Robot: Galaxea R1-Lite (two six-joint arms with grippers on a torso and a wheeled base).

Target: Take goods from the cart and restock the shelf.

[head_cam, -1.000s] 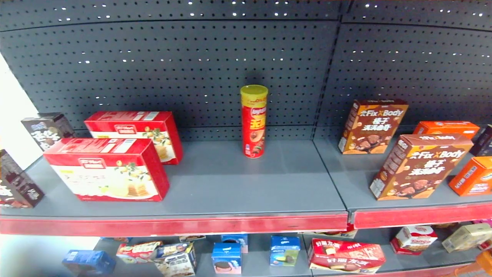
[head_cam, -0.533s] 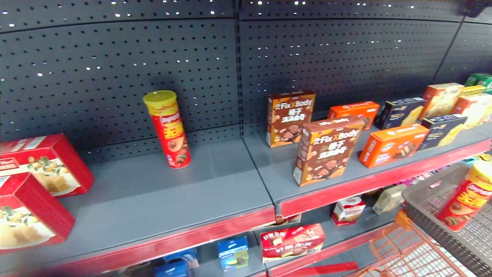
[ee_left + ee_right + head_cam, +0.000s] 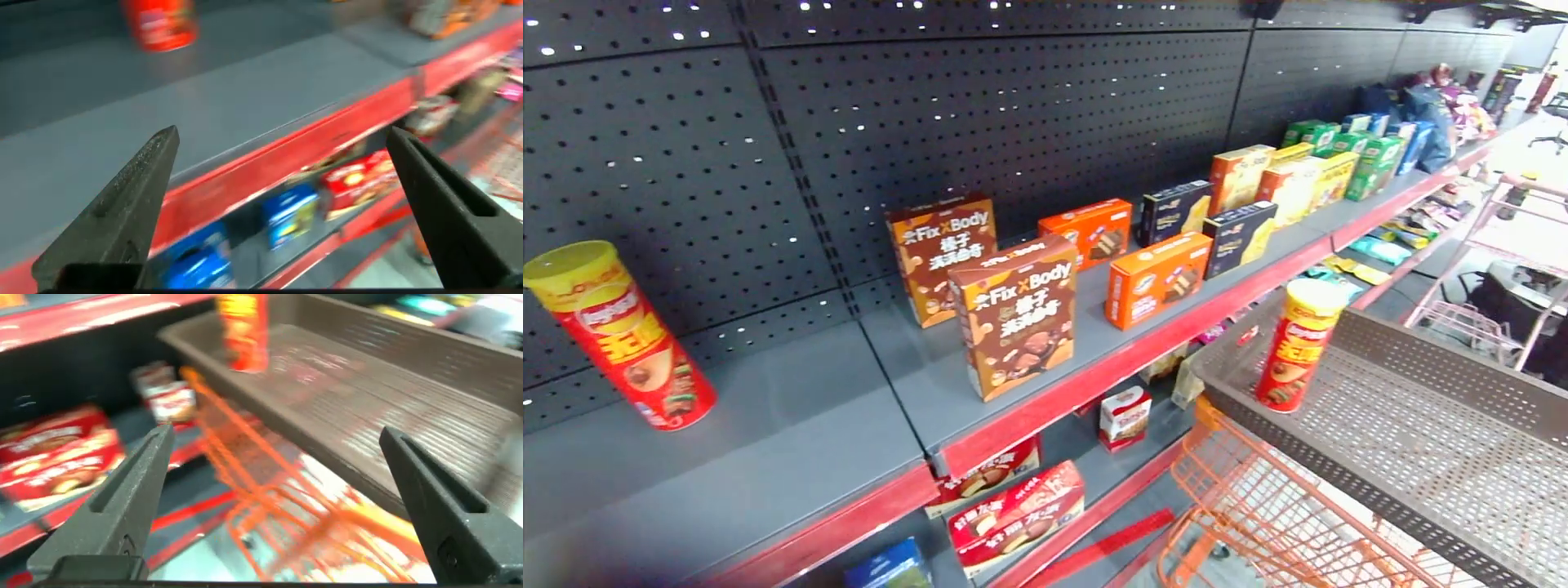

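A red chip can with a yellow lid [image 3: 619,335] stands on the grey shelf [image 3: 792,425] at the left; its base shows in the left wrist view as the same can [image 3: 159,23]. A second chip can [image 3: 1294,343] stands upright in the brown tray [image 3: 1421,425] on top of the orange cart [image 3: 1258,514], and appears as that can [image 3: 243,331] in the right wrist view. My left gripper [image 3: 282,200] is open in front of the shelf's red edge [image 3: 310,147]. My right gripper [image 3: 274,498] is open, short of the cart tray [image 3: 392,400], holding nothing.
Brown boxes [image 3: 1017,314], orange boxes [image 3: 1156,278] and dark boxes [image 3: 1241,237] line the shelf to the right. Lower shelves hold red boxes [image 3: 1013,514] and blue packs [image 3: 290,212]. A pink cart [image 3: 1503,245] stands farther down the aisle.
The head view has swung to the right: the shelf and its can slid left in the picture, and the cart with the second can came into sight. Nothing on the shelf itself moved.
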